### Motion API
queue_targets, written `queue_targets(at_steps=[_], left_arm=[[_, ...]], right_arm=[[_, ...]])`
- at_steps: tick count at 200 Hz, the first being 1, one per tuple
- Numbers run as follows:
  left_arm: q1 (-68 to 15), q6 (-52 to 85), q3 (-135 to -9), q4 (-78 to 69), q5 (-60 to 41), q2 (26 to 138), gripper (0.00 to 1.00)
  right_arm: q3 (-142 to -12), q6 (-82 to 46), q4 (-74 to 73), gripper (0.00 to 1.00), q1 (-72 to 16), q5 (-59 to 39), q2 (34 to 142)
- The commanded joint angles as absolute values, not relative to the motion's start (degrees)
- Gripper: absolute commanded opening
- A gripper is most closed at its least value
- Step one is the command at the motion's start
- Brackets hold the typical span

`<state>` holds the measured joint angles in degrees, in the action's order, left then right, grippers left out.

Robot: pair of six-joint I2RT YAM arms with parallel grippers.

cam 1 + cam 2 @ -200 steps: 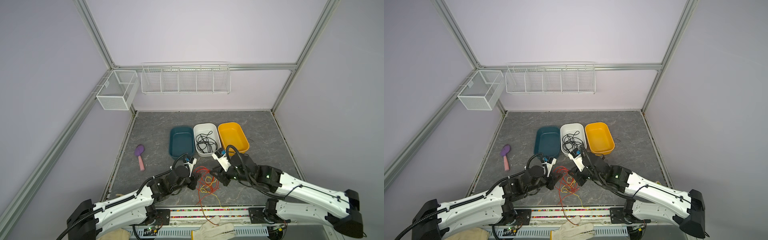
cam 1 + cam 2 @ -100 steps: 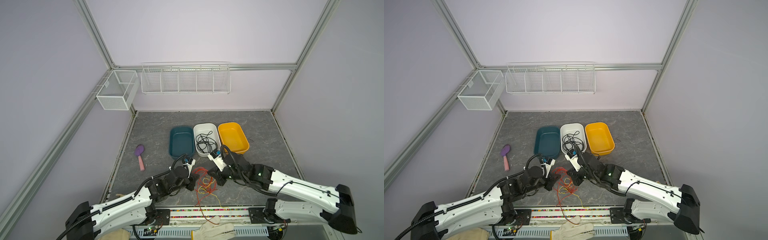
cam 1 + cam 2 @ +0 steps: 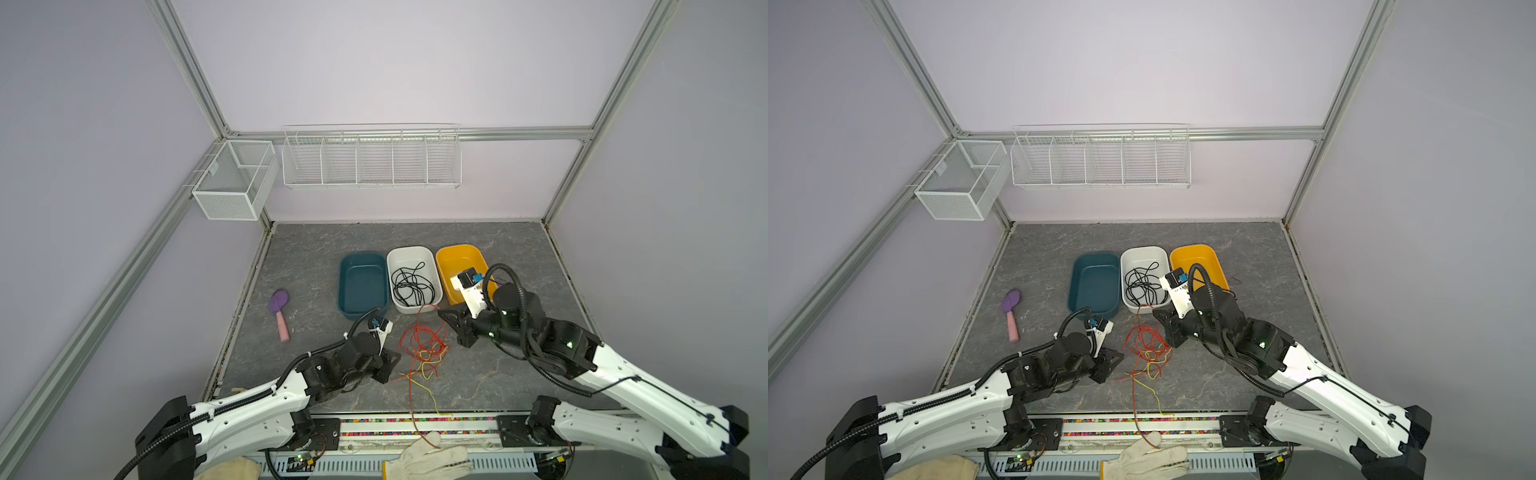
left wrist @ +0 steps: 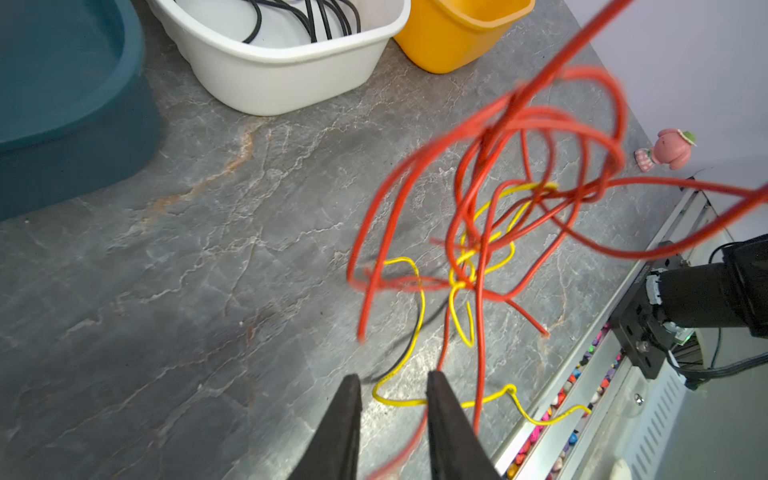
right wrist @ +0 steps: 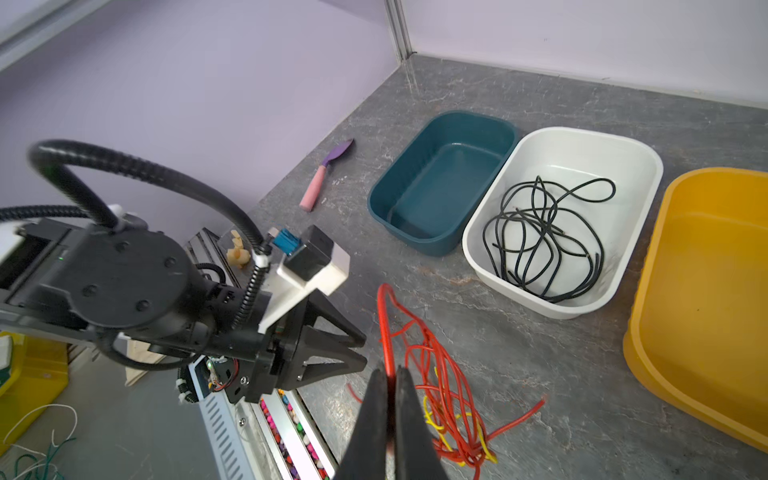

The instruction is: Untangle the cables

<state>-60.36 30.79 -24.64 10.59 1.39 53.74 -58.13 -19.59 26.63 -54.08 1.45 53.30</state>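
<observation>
A grey marbled tabletop (image 3: 307, 257) sits inside lilac walls (image 3: 395, 62), with a white wire rack (image 3: 372, 160) hung at the back. The red cable (image 3: 415, 336) and yellow cable (image 3: 427, 368) lie tangled near the front edge (red trails off toward 6 o'clock). At 12 o'clock from the tangle, the black cable (image 3: 405, 286) coils in the white tub (image 3: 409, 249). The right gripper (image 5: 388, 372) pinches the red cable. The left gripper (image 4: 390, 380), jaws apart, holds nothing.

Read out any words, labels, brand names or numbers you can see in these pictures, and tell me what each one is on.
No text can be read anywhere in these views.
Small white tag on the mesh basket: too small to read.
Teal tub, white tub, yellow tub: no markings visible.
</observation>
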Motion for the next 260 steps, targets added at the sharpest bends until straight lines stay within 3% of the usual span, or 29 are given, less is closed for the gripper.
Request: queue_targets(at_steps=[1, 21, 58, 97, 140, 164, 215, 260], left_arm=[[-59.86, 30.02, -23.77, 9.11, 0.71, 55.21, 0.29], [-59.68, 30.02, -23.77, 7.82, 0.11, 56.92, 0.3], [-59.75, 31.52, -23.76, 1.86, -3.14, 56.59, 0.53], [-59.72, 32.59, -17.5, -16.24, -8.64, 51.19, 0.7], [-59.7, 35.75, -13.23, -20.78, -5.68, 46.92, 0.72], [-59.75, 36.14, -12.35, -22.26, -5.83, 46.18, 0.65], [-59.76, 36.0, -13.01, -20.25, -5.54, 45.65, 0.2], [-59.77, 35.88, -13.01, -17.39, -4.84, 44.25, 0.0]], right_arm=[[-61.16, -17.3, 28.92, 0.06, -53.64, -0.04, 52.34], [-63.3, -16.87, 28.84, 0.06, -53.19, -2.6, 51.51], [-64.84, -17.89, 27.77, 0.06, -53.01, -6.93, 51.99], [-64.86, -19.58, 25.2, 0.06, -53.0, -10.7, 51.77], [-63.62, -19.93, 21.46, 0.06, -53.0, -17.43, 50.71], [-62.38, -20.83, 18.63, 0.06, -53.02, -20.32, 49.97], [-62.49, -20.91, 18.75, 0.06, -53.0, -20.53, 49.69], [-63.38, -19.63, 22.53, 0.06, -53.0, -12.83, 48.36]])
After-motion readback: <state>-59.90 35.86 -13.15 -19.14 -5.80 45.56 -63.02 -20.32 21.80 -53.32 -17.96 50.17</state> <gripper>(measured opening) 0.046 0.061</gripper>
